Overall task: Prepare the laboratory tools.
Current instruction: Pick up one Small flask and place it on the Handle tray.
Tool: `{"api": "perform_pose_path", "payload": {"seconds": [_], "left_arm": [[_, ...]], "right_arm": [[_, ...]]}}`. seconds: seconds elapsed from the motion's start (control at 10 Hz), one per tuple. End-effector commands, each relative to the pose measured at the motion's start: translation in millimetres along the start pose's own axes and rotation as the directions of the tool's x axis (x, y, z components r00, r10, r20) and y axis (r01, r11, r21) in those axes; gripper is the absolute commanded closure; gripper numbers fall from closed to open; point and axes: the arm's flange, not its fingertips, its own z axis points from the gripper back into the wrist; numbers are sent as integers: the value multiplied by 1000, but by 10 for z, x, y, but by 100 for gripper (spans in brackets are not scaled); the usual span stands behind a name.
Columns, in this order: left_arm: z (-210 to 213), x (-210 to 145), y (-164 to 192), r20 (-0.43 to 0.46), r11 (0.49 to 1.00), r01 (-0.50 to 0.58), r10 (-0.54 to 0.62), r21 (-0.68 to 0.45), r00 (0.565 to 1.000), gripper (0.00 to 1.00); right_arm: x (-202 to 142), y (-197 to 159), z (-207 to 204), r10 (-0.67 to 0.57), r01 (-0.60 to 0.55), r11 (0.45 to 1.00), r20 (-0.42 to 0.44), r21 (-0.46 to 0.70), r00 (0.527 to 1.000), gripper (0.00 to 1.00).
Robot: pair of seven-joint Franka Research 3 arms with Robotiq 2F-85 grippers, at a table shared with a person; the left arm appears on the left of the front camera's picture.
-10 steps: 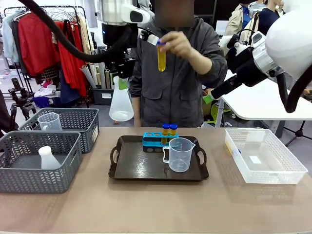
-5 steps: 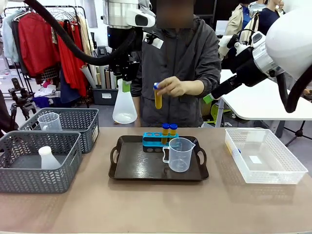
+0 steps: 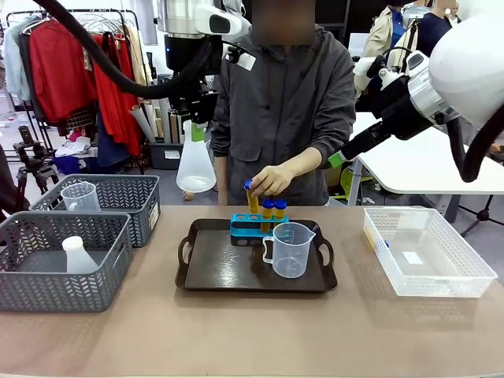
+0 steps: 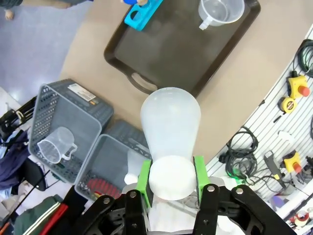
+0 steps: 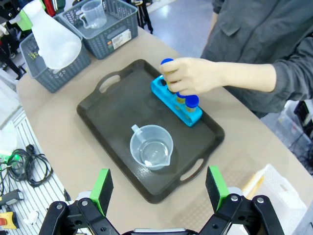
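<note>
Left gripper [image 4: 171, 174] clamps the flask [image 3: 196, 167] by its neck, high over the table's [image 3: 236, 339] far edge. Right gripper [image 5: 160, 188] gapes empty. A hand [image 3: 273, 179] holds a tube [image 3: 251, 198] at the rack [image 3: 246, 229] by the tray's [image 3: 236, 286] far edge.

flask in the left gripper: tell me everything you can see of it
The conical flask is translucent white and plastic-looking, with a narrow neck flaring to a wide round base. It looks empty. It hangs upright in the air, neck up, off the table, up and to the left of the black tray in the front view. The left gripper holds it by the neck, with green-padded fingers pressed on either side. Nothing else touches it.
</note>
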Motion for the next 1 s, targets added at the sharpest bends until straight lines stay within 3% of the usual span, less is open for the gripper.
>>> {"api": "perform_pose_path", "payload": {"seconds": [0.0,0.1,0.9], "left_arm": [[99,-126,78,-33,999,10,-8,34,999,100],[0,0,0,0,1000,0,0,0,1000,100],[0,0,0,0,1000,0,0,0,1000,100]], "right_arm": [[9,4,5,-7,7,1000,7,8,1000,0],[9,4,5,-7,7,1000,7,8,1000,0],[9,4,5,-7,7,1000,7,8,1000,0]]}}
